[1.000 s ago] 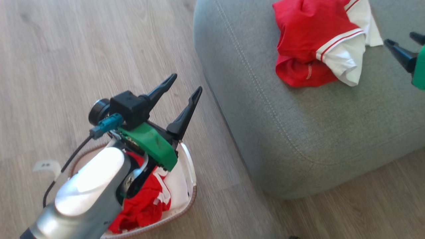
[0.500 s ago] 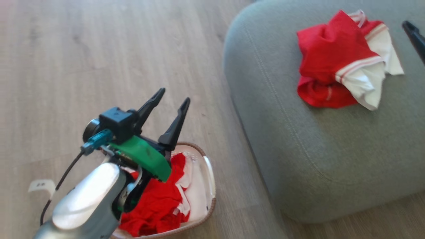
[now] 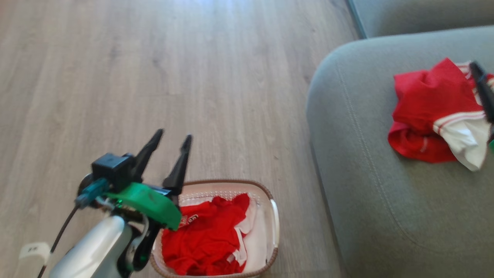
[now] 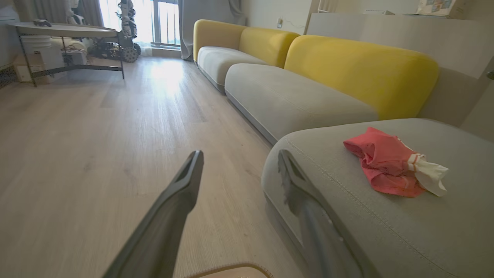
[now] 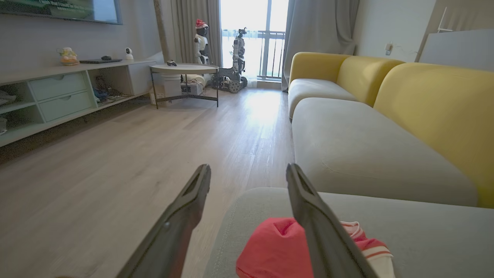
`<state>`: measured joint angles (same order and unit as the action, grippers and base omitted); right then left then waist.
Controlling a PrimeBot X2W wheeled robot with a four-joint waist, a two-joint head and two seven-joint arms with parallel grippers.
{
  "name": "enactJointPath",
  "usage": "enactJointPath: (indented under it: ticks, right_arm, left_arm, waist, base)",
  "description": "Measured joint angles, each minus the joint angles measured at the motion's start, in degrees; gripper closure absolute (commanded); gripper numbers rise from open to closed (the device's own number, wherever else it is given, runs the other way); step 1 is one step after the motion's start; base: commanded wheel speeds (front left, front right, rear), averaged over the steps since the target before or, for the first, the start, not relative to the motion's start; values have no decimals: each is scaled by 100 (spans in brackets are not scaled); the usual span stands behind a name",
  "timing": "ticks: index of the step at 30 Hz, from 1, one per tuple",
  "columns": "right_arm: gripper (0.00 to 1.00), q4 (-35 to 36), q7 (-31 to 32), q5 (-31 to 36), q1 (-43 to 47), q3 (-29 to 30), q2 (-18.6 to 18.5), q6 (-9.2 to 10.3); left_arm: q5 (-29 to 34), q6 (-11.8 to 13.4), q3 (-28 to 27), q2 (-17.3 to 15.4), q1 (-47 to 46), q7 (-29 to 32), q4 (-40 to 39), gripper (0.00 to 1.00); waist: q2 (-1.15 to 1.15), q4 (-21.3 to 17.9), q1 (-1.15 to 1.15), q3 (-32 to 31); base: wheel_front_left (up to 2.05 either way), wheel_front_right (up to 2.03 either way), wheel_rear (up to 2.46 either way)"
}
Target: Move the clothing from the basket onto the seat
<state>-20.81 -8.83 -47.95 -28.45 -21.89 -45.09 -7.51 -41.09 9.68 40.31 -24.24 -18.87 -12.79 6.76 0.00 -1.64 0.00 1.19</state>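
The white basket (image 3: 227, 182) with a brown rim stands on the floor at the bottom of the head view, with red and white clothing (image 3: 208, 235) bunched inside. My left gripper (image 3: 172, 138) hangs open and empty above the basket's far left corner, and the left wrist view shows its fingers spread (image 4: 240, 154) over the basket rim (image 4: 231, 268). One red jersey (image 3: 428, 112) lies crumpled on the grey seat (image 3: 386, 185). My right gripper (image 5: 247, 168) stands open and empty just above that jersey (image 5: 278, 247); one of its fingers (image 3: 481, 87) crosses it at the right edge.
Pale wooden floor (image 3: 173, 77) spreads to the left of the seat. Beyond the seat run more grey cushions with yellow backs (image 4: 359, 69). A round table (image 5: 184, 69), a low cabinet (image 5: 58, 92) and robot figures (image 5: 237, 58) by the window stand far off.
The head camera has swung, so basket and seat sit further right in the picture and the basket shows more fully. Both grippers stay open and empty.
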Motion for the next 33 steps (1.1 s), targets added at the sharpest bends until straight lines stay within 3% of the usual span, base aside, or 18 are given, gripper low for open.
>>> enactJointPath:
  ticks: [7,8,14,19,26,33]
  right_arm:
    - [0,754,-83,957,1258,1343,1029,0]
    - [0,754,-83,957,1258,1343,1029,0]
    - [0,1469,-76,1646,2354,2159,2072,1]
    - [0,1892,-100,2146,2916,2388,2670,1]
    - [0,2062,-399,2610,3198,2360,3187,1]
    - [0,2028,-538,2899,3337,2308,3445,1]
  left_arm:
    - [-27,201,-223,-65,377,-91,-109,0]
    - [-27,201,-223,-65,377,-91,-109,0]
    - [-52,448,-548,-60,711,-142,-157,0]
    - [81,547,-911,-41,1049,-142,-263,0]
    - [649,403,-1330,169,1406,-144,-361,0]
    - [1135,47,-1562,324,1583,-147,-216,0]
  waist:
    - [0,325,0,-193]
    - [0,325,0,-193]
    - [0,443,0,-248]
    - [0,413,0,-250]
    - [0,328,0,-190]
    - [0,275,0,-147]
  base:
    - [0,0,0]
    - [0,0,0]
    - [0,0,0]
    - [0,0,0]
    - [0,0,0]
    - [0,0,0]
